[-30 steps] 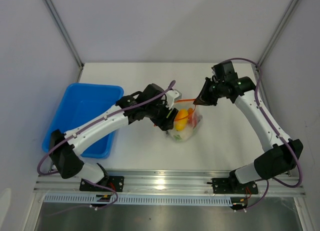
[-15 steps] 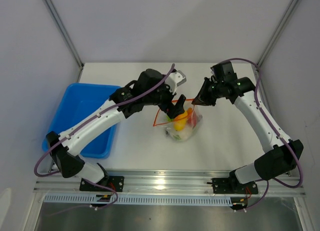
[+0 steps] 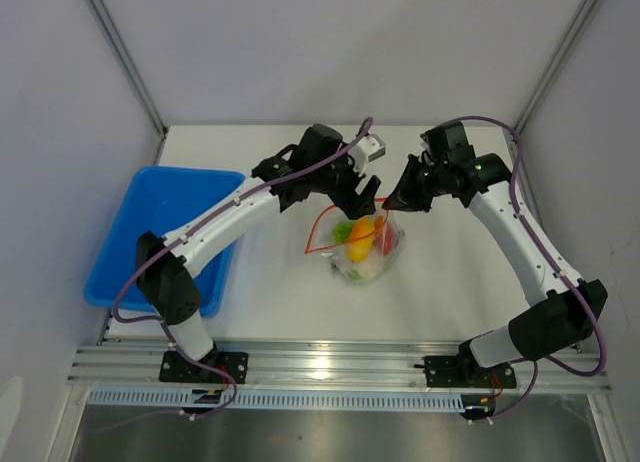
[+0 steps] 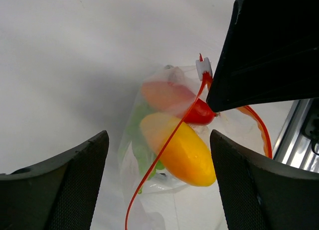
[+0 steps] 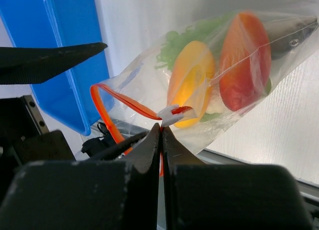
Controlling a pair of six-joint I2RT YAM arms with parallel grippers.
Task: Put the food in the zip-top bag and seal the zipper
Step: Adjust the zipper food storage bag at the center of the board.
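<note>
Clear crinkled plastic: the zip-top bag lies on the white counter near the middle, between your two arms. The food is all inside it. A yellow oval fruit sits at the centre, with a red-orange piece just beside it and green leafy bits tucked behind. A pale lump sits low in the bag and is too blurred to name. The orange-red zipper runs along the mouth. Seen from above, it bows out to the left in an open loop, so that stretch of the mouth gapes. A small white slider sits on the strip at its right end. Your right claw has its jaws pressed fully together, pinching the zipper just behind that slider and holding that end of the bag raised off the counter. Your left claw hangs above the bag's mouth with its jaws spread wide. It grips nothing, and both fingers stand clear of the plastic, one to each side of the food in the wrist view. The two claws are close, with the right one's dark tip filling the upper corner of the left wrist view. The blue tray sits at the counter's left edge, well apart from the bag.
</note>
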